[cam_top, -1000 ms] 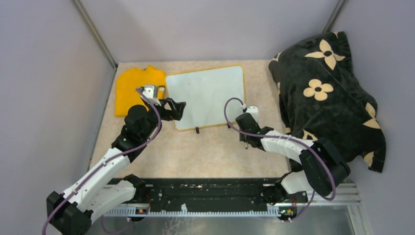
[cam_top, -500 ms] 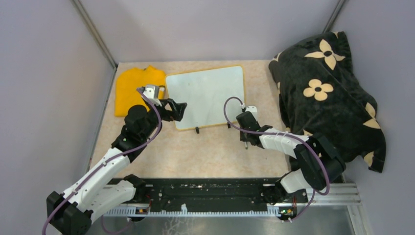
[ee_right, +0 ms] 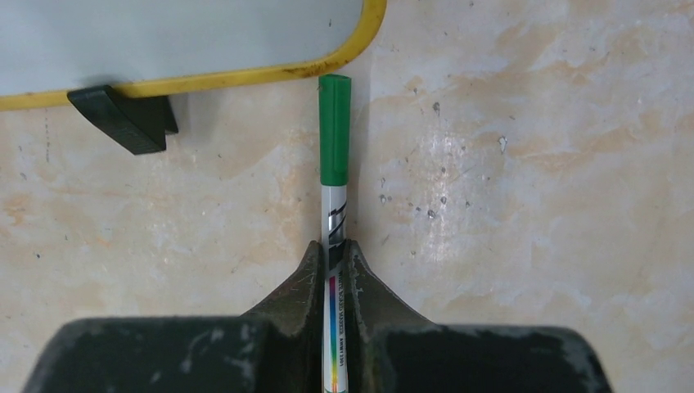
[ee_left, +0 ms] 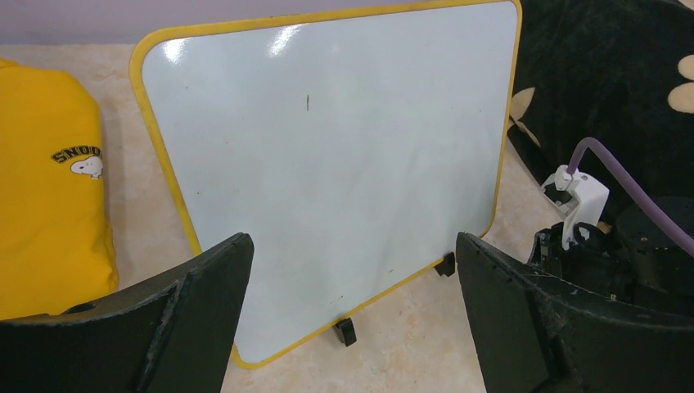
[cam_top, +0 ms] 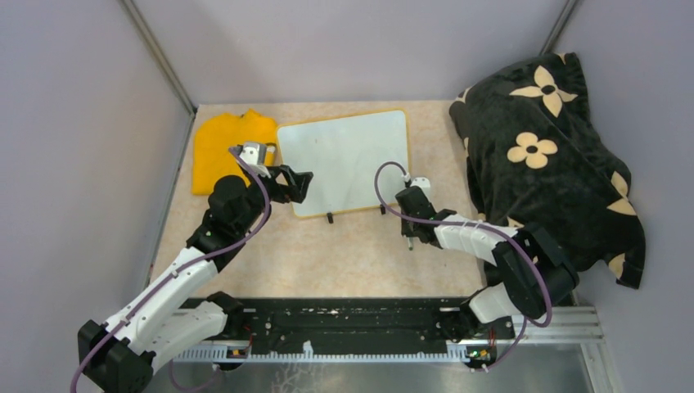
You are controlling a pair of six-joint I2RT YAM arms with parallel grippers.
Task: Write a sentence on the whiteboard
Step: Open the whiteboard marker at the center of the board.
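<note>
The whiteboard (cam_top: 344, 160) (ee_left: 344, 164) lies at the back middle of the table on two black clip feet (ee_left: 345, 331). Its surface is white; no sentence shows on it, only a tiny green tick (ee_left: 308, 101). My right gripper (cam_top: 412, 233) (ee_right: 333, 246) is low over the table by the board's front right corner (ee_right: 360, 33). It is shut on a white marker with a green cap (ee_right: 335, 139), which points at the frame. My left gripper (cam_top: 301, 184) (ee_left: 352, 246) hangs wide open at the board's front left, with nothing between its fingers.
A folded yellow cloth (cam_top: 225, 147) (ee_left: 49, 205) lies left of the board. A black blanket with cream flowers (cam_top: 548, 155) is heaped along the right side, close to the right arm. Grey walls enclose the table.
The right gripper's jaws have closed on the marker, and that arm has shifted slightly. The left arm has not moved.
</note>
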